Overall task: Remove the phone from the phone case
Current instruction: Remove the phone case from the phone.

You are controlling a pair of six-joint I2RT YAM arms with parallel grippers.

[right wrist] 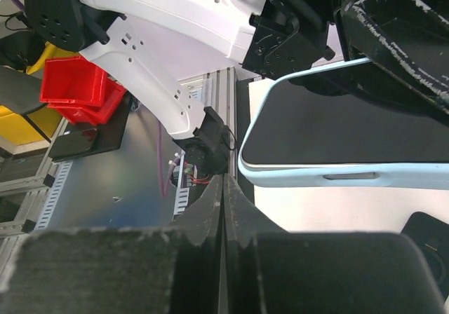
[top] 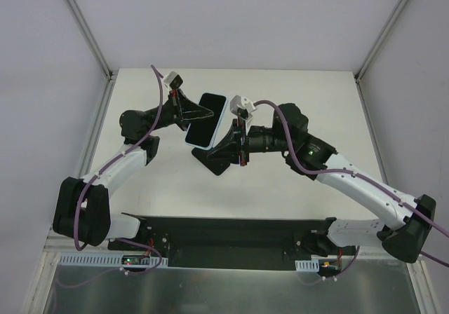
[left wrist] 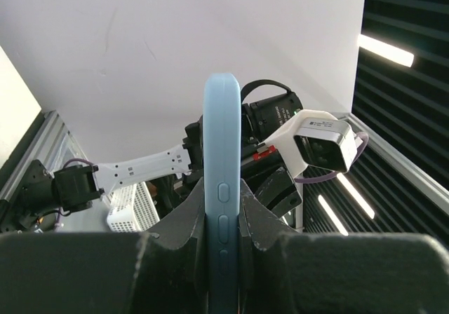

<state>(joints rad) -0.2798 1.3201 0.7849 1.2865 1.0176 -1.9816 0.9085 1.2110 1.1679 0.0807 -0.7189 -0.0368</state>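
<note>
- Left gripper (left wrist: pixel 223 230), at the bottom of the left wrist view, is clamped across both faces of the light blue phone case (left wrist: pixel 222 153), which is seen edge-on and upright.
- Phone (right wrist: pixel 351 125) and case are held above the table (top: pixel 302 104) at the centre of the top view, long axis running roughly top to bottom.
- Right gripper (right wrist: pixel 223 188) is closed on nothing. The case edge lies up and right of its tips, as only the right wrist view shows.

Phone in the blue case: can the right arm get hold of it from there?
Probably yes. The right gripper sits beside the phone with nothing between, but it is shut and must open first. The left gripper clamps the phone.
</note>
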